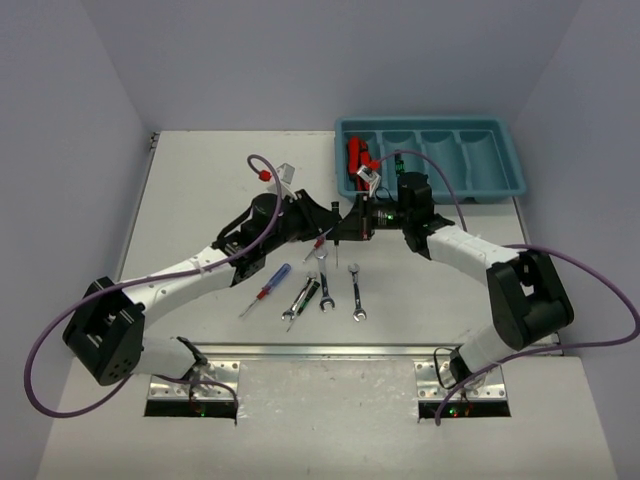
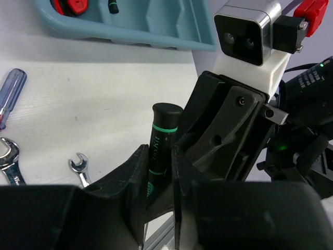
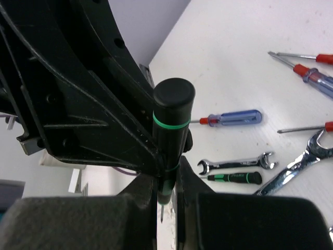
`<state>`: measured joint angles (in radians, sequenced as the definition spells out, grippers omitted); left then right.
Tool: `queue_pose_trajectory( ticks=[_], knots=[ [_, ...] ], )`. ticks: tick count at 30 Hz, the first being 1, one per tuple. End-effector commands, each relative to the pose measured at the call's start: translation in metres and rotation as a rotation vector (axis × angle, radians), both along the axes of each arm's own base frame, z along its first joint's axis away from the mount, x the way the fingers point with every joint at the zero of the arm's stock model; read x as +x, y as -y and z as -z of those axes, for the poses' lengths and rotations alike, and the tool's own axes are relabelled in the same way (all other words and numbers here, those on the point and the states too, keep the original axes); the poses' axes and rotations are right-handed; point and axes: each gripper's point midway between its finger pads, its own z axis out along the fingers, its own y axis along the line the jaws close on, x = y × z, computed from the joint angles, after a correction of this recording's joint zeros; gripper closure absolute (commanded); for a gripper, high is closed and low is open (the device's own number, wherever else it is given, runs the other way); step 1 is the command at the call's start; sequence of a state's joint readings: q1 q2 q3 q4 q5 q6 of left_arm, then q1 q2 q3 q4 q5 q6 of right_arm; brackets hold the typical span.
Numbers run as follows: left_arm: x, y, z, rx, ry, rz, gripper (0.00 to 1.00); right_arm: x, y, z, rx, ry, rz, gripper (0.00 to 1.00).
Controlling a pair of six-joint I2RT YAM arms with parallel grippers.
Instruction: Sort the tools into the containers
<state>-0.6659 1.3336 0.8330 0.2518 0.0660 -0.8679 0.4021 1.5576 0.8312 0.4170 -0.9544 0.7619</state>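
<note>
1. Where the two arms meet near the middle of the table [image 1: 200, 190], one held screwdriver [image 2: 165, 122], black with a green band, stands cap-up between both grippers.
2. The left gripper [image 2: 160, 169] has its two fingers nearly shut at the handle, and they are opening.
3. The right gripper [image 3: 166, 185] faces it from 3 o'clock. Its two fingers are drawn in tight on the lower end of the same handle, and the thin tip shows in the slot beneath.
4. One teal tray [image 1: 425, 123] sits at 1 o'clock on the table, with four compartments side by side.
5. The compartment at the tray's 9 o'clock end holds the red-and-black folding knives [image 1: 354, 160]; I cannot tell how many. The next compartment holds one tray screwdriver [image 2: 112, 6], black and green, with only its end in view.
6. Three silver wrenches lie loose at 6 o'clock from the grippers: a left wrench [image 1: 291, 319], a middle wrench [image 1: 323, 285] and a right wrench [image 1: 356, 295].
7. One table screwdriver [image 1: 308, 292], black and green, lies just beside the left wrench. That makes three of this kind — one held, one in the tray, one on the table.
8. One blue-handled screwdriver [image 1: 270, 286] lies at 9 o'clock of that pair, apart from it.
9. The right wrist view shows four red-collared screwdrivers on the table — that one, a second blue-handled screwdriver [image 3: 318, 83], and two whose handles the picture edge cuts off.
</note>
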Motion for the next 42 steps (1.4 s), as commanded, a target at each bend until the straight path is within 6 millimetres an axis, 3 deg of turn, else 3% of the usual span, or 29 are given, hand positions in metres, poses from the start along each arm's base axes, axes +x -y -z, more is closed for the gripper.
queue_pose_trajectory(
  ticks=[1,2,3,6,7,8,11,13,15,18,19,20,23,24,28,30,32,34,36,38,40,41,42],
  knots=[
    [0.005,-0.004,-0.028,0.016,0.072,-0.035,0.35,0.025,0.001,-0.001,-0.055,0.048,0.098,1.0],
    [0.009,-0.009,-0.031,0.045,0.075,-0.062,0.12,0.031,0.008,0.007,-0.096,0.019,0.137,1.0],
    [0.013,-0.017,-0.034,0.085,0.074,-0.103,0.01,0.04,0.018,0.014,-0.141,-0.011,0.19,1.0],
    [0.02,-0.054,-0.022,0.281,0.035,-0.242,0.0,0.08,0.056,0.031,-0.3,-0.042,0.382,1.0],
    [0.02,-0.07,-0.02,0.349,0.026,-0.293,0.0,0.087,0.077,0.047,-0.411,-0.095,0.442,1.0],
    [0.018,-0.091,-0.012,0.442,0.007,-0.35,0.0,0.106,0.089,0.039,-0.468,-0.049,0.482,1.0],
    [0.009,-0.115,-0.006,0.56,0.0,-0.373,0.0,0.148,0.131,0.038,-0.631,-0.011,0.592,1.0],
    [-0.001,-0.122,0.003,0.619,-0.006,-0.334,0.0,0.18,0.16,0.038,-0.764,0.007,0.655,1.0],
    [-0.01,-0.125,0.011,0.651,-0.029,-0.302,0.0,0.206,0.18,0.039,-0.839,0.01,0.694,1.0],
    [-0.022,-0.135,0.019,0.691,-0.042,-0.29,0.0,0.261,0.208,0.042,-0.944,0.016,0.732,1.0],
    [-0.022,-0.137,0.02,0.7,-0.043,-0.294,0.0,0.265,0.209,0.04,-0.947,0.021,0.736,0.99],
    [-0.025,-0.142,0.025,0.726,-0.043,-0.285,0.0,0.287,0.215,0.03,-0.965,0.059,0.763,0.97],
    [-0.03,-0.148,0.038,0.784,-0.066,-0.266,0.0,0.312,0.223,0.04,-1.008,0.12,0.774,0.88],
    [-0.031,-0.149,0.041,0.795,-0.068,-0.26,0.0,0.313,0.222,0.042,-0.999,0.12,0.765,0.82],
    [-0.035,-0.146,0.058,0.812,-0.087,-0.221,0.0,0.318,0.218,0.048,-0.971,0.12,0.774,0.35],
    [-0.036,-0.143,0.064,0.808,-0.094,-0.2,0.0,0.317,0.219,0.043,-0.973,0.121,0.789,0.31],
    [-0.038,-0.134,0.071,0.792,-0.104,-0.154,0.0,0.308,0.216,0.025,-0.957,0.123,0.786,0.25],
    [-0.038,-0.127,0.075,0.787,-0.1,-0.115,0.0,0.288,0.205,0.008,-0.932,0.117,0.749,0.22],
    [-0.037,-0.106,0.074,0.727,-0.076,-0.04,0.0,0.237,0.175,0.02,-0.921,0.094,0.652,0.22],
    [-0.035,-0.094,0.074,0.701,-0.073,-0.004,0.0,0.199,0.156,0.002,-0.872,0.16,0.622,0.2],
    [-0.034,-0.085,0.087,0.725,-0.1,0.026,0.01,0.167,0.15,-0.027,-0.817,0.201,0.645,0.19],
    [-0.035,-0.079,0.095,0.745,-0.115,0.045,0.04,0.149,0.15,-0.013,-0.818,0.158,0.628,0.19],
    [-0.034,-0.077,0.099,0.76,-0.123,0.051,0.06,0.135,0.147,-0.025,-0.783,0.169,0.621,0.19]
  ],
)
